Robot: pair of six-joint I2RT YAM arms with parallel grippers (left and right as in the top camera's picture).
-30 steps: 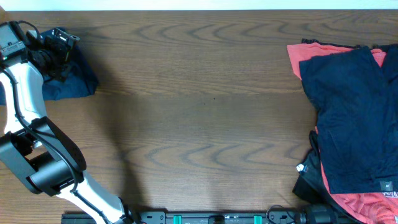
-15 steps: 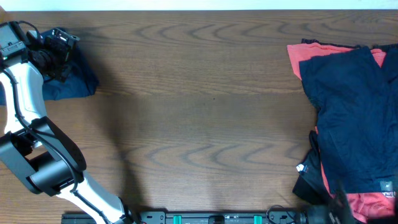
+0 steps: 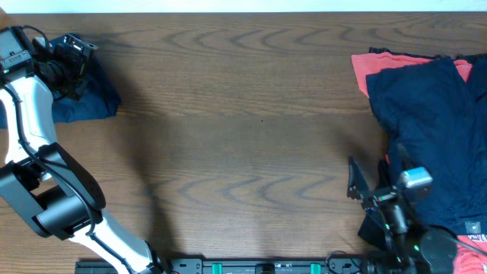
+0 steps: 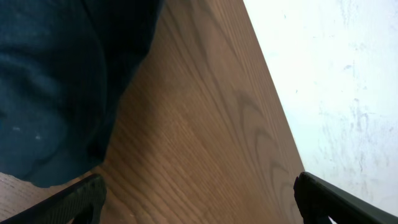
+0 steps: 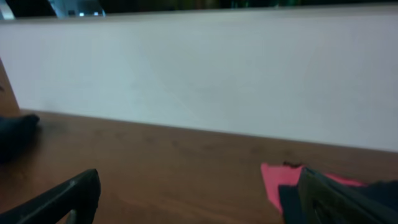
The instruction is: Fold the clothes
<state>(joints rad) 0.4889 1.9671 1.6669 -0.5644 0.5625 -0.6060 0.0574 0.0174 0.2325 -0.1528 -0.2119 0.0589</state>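
Overhead, a brown wood-grain counter (image 3: 243, 122) shows open wood across its whole middle, from far edge to near edge. A loose heap of dark navy and coral-red fabric clothes (image 3: 426, 129) covers the counter's right end and runs past its right edge. A smaller bundled dark navy garment (image 3: 95, 103) sits at the counter's far-left corner. The left tool (image 3: 74, 52) hangs over that garment, released, fingers spread wide. The right tool (image 3: 377, 179) stands by the counter's near edge at the heap's margin, likewise released, gripping nothing.

Navy and coral-red clothes (image 3: 426, 129)
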